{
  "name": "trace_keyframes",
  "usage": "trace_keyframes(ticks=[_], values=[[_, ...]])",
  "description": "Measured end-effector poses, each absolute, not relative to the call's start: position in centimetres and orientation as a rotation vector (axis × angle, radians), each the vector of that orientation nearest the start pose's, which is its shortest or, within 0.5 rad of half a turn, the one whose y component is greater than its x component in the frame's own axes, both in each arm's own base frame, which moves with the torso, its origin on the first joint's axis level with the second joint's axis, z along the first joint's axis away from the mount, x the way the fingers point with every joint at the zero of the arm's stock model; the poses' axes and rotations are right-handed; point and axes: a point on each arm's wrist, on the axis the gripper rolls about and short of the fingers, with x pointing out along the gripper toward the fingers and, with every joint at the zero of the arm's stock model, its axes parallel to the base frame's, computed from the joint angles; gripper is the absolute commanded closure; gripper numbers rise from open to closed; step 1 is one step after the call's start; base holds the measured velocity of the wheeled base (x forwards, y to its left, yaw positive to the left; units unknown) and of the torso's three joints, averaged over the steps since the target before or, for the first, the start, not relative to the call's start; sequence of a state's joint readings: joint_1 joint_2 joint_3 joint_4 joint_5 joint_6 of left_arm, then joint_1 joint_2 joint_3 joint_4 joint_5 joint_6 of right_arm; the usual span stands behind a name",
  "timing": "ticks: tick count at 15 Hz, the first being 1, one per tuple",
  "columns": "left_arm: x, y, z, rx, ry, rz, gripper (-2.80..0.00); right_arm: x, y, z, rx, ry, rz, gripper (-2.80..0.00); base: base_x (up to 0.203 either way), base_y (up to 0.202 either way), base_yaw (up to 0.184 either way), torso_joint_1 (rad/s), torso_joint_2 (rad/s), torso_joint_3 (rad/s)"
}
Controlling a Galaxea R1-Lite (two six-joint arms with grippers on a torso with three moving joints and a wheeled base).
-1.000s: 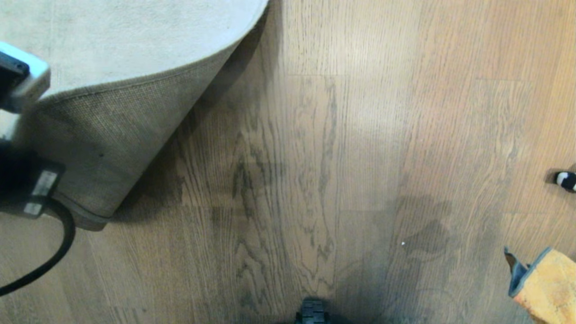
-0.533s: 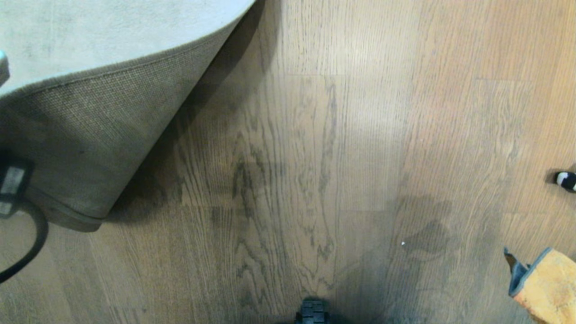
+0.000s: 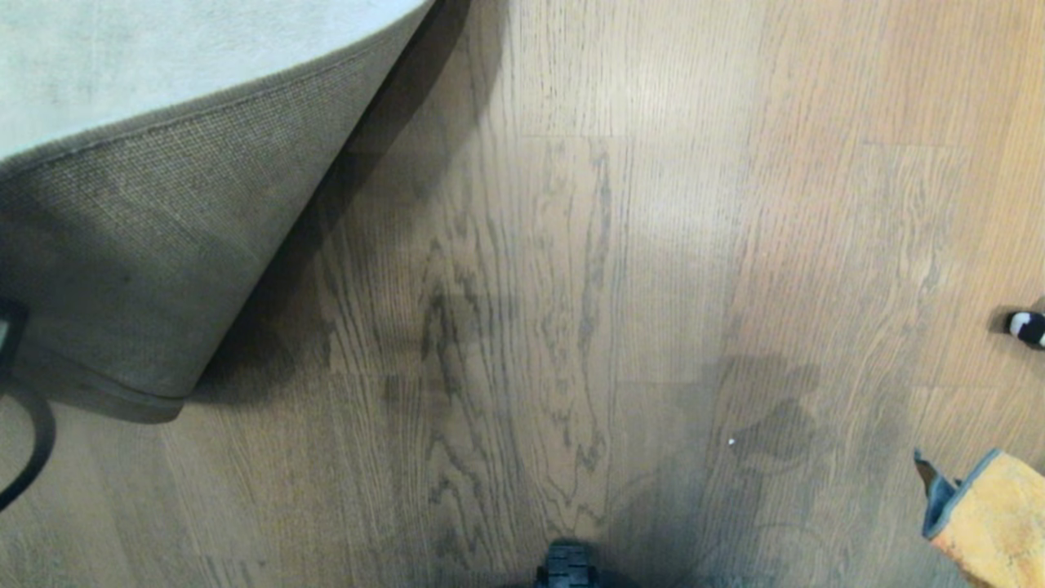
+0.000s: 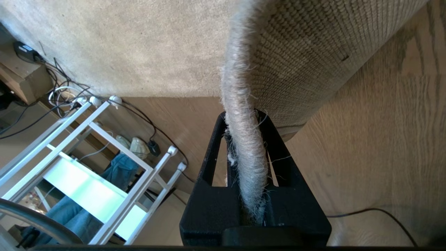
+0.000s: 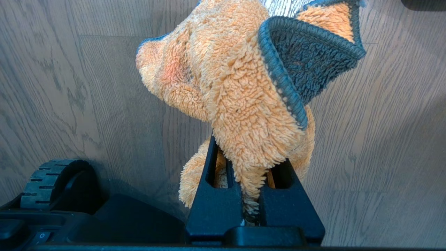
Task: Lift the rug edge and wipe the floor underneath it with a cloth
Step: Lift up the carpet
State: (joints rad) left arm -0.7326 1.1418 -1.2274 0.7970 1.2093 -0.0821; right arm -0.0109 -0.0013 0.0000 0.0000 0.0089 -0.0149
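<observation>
Left gripper (image 4: 244,139): clamped on pale grey-beige rug's bound edge (image 4: 240,132), ten o'clock.
Right gripper (image 5: 249,195): pinching orange terry cloth (image 5: 237,87).
Risk: fuzzy hem slipping free, dropping rug.

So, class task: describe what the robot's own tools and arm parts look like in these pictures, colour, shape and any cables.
The left tool is matte black plastic: two wedge-shaped fingers, each with a long slot cut through, rising from a blocky black base. The right tool is the same black, slotted, tapering design. In the head view a looping black cable shows at the left edge and a black treaded part at the bottom centre. No markings are visible on either tool.
</observation>
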Motion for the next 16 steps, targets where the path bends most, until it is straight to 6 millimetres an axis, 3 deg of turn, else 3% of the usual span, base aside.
trace_keyframes(ticks=[16], values=[[10.1,-6.6,28.3,0.47,0.387,0.39,0.0,-2.3,0.0,7.5,-0.015,-0.001,-0.002,0.0,0.0,0.0,0.0,0.0,0.0,0.0]])
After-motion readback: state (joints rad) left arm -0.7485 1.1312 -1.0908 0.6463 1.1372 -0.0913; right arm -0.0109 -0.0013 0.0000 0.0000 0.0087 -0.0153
